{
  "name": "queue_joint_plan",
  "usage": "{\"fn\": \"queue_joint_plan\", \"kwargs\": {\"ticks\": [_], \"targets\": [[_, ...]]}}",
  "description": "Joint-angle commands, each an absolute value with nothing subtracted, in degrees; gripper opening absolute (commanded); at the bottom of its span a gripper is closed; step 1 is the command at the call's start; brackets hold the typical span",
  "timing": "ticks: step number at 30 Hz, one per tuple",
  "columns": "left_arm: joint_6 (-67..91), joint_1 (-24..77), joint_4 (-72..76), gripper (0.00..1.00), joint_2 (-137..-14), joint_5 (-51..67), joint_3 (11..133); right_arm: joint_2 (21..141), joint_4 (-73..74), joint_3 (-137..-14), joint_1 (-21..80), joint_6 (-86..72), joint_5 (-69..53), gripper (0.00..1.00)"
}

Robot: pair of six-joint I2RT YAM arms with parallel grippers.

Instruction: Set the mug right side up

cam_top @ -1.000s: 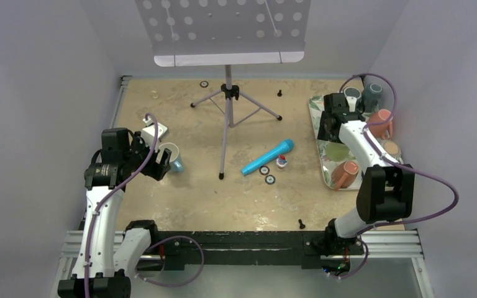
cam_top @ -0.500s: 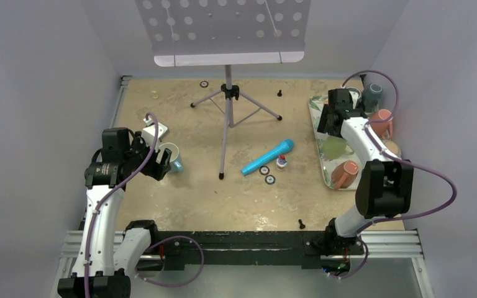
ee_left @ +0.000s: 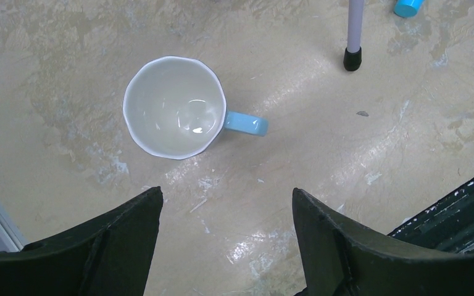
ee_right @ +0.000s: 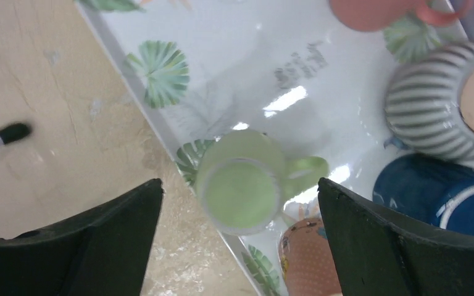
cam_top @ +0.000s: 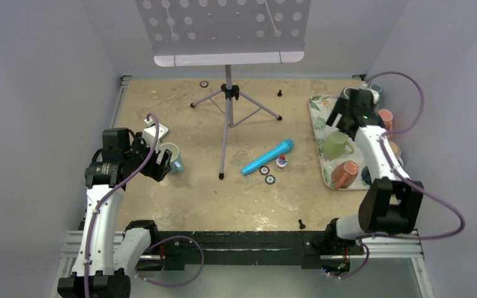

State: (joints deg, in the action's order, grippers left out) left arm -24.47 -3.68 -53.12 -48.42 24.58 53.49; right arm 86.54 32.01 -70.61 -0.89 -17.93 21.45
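Overhead: green mug (cam_top: 334, 144) sits on the tray (cam_top: 318, 107) at three o'clock. Left wrist: left claw (ee_left: 225, 203) spread wide, empty, above a white cup (ee_left: 174, 106) standing mouth-up. Right wrist: right claw (ee_right: 239, 185) wide, empty, straddling the green mug, seemingly base-up; descend centred, grip its sides, avoid the three-o'clock handle.

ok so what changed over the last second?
The right tool swung farther out and rightward over the tray, uncovering the green mug in the top view; it is open and took hold of nothing. The left tool, open above the white mug, did not move; the blue microphone and music stand kept their places.
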Motion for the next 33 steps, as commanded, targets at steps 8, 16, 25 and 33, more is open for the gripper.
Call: {"fn": "queue_joint_plan", "kwargs": {"ticks": [8, 16, 25, 33], "targets": [[-25.74, -3.59, -52.96, 0.8, -47.17, 25.99, 54.01, 77.81, 26.11, -61.93, -21.73, -41.14, -1.63, 0.92], [-25.62, -3.57, -52.81, 0.79, -47.01, 25.17, 53.88, 83.11, 24.14, -58.4, -24.57, -48.01, -10.06, 0.86], [-25.66, -3.58, -52.77, 0.79, -47.11, 25.03, 53.79, 82.83, 20.0, -53.85, -25.4, -54.0, -14.63, 0.84], [-25.69, -3.58, -52.8, 0.79, -47.23, 24.87, 53.72, 85.23, 17.51, -53.59, -25.4, -53.58, -14.4, 0.82]]}}
